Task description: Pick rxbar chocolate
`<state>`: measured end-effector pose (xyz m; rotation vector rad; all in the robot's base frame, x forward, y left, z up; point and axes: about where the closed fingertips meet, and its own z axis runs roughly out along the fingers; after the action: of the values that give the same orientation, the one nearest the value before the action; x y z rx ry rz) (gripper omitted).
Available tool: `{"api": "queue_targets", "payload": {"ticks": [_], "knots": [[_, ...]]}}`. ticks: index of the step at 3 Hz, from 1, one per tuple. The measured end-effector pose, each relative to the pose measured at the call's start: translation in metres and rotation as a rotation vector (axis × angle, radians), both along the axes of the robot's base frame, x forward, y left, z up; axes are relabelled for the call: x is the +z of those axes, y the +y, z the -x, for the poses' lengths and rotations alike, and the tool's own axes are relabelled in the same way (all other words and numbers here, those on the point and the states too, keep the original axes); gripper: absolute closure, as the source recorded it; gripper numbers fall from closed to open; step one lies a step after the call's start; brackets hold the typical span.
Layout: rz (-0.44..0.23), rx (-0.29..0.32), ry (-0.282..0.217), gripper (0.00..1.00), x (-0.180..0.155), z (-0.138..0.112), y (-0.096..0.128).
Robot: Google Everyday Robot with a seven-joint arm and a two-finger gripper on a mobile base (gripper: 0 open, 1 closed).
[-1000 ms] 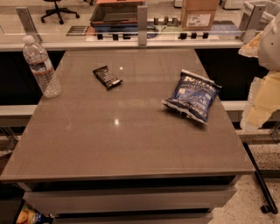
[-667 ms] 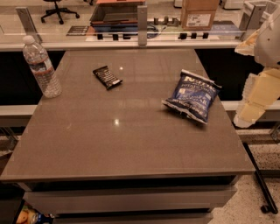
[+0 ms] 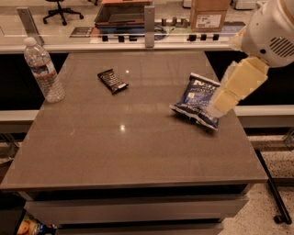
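The rxbar chocolate (image 3: pixel 112 81) is a small flat black bar with pale lettering. It lies on the far left part of the grey table (image 3: pixel 138 151). My gripper (image 3: pixel 219 104) hangs from the white arm (image 3: pixel 271 32) at the right edge of the table. Its pale tip is well above the table, in front of the blue chip bag (image 3: pixel 198 99) in the view. It is far to the right of the bar and holds nothing that I can see.
A clear water bottle (image 3: pixel 45 70) stands at the table's left edge. A glass partition and a counter with a cardboard box (image 3: pixel 209 13) lie behind the table. An office chair stands at the far back left.
My arm has swung in from the right edge toward the table; the gripper now overlaps the right side of the chip bag. The bar, bag and bottle have not moved.
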<state>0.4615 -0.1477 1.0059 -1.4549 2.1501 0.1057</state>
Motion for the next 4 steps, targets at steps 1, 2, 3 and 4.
{"api": "queue_targets", "payload": {"ticks": [1, 2, 3, 4], "knots": [[-0.153, -0.064, -0.024, 0.0, 0.001, -0.012, 0.033], [-0.29, -0.153, -0.041, 0.0, -0.009, -0.025, 0.06], [-0.362, -0.244, -0.062, 0.0, -0.019, -0.043, 0.08], [-0.358, -0.318, -0.053, 0.0, -0.027, -0.058, 0.091]]}}
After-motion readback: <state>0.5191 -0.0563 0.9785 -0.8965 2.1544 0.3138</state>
